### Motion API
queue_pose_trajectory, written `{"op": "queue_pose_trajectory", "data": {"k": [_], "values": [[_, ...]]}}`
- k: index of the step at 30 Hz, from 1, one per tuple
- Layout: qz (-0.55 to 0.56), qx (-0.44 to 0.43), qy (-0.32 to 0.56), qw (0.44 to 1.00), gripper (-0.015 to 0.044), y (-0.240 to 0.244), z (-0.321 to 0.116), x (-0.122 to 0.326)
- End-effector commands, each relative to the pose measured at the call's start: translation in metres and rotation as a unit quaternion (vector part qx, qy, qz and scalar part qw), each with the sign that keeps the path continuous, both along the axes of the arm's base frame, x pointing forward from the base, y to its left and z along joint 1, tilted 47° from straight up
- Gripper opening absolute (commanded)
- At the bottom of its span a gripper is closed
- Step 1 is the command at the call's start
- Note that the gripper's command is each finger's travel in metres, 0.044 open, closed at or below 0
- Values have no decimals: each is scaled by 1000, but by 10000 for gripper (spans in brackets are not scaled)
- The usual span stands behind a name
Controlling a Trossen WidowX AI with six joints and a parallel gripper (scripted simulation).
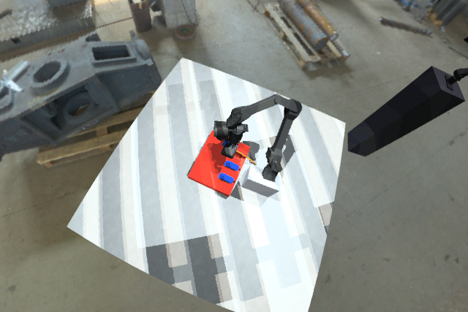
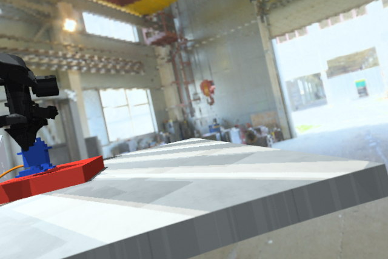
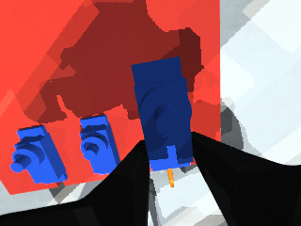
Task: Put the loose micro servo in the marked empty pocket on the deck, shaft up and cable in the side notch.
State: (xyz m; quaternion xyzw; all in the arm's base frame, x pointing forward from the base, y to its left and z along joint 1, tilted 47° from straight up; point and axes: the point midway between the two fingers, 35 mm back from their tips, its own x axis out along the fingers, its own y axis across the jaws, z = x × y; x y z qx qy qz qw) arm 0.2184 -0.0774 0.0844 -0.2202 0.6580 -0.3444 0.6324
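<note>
The blue micro servo is pinched between the two black fingers of the pincer, which is pointed down over the red deck. In the wrist view the servo body is seen end-on from above, with its round output boss facing the camera and its lower end clamped between the fingers. A short orange cable is seen coming out from under that clamped end, in the gap between the fingers.

In the exterior view the servo is seen upright beneath the pincer, with its lower part at the level of the deck's top face; whether it is seated in a pocket or merely touching the surface cannot be told from the pictures. The orange cable is seen curving away from the servo, off the side of the deck nearest the robot's base.

Two other blue servos are seated in the deck side by side, beside the held servo and apart from it. In the top view these two are found along the deck edge that faces the white block, on which the arm's base is mounted. The deck itself is laid on the striped grey and white tabletop, just beside that block. A dark shadow of the arm is cast across the deck behind the held servo.
</note>
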Motion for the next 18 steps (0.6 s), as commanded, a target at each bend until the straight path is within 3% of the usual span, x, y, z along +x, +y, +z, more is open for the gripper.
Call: {"op": "queue_pose_trajectory", "data": {"k": [1, 8, 18], "values": [[2, 3, -3, 1000, 0, 6, 0, -20], [2, 3, -2, 1000, 0, 11, -2, -50], [2, 3, -2, 1000, 0, 5, -8, -51]]}}
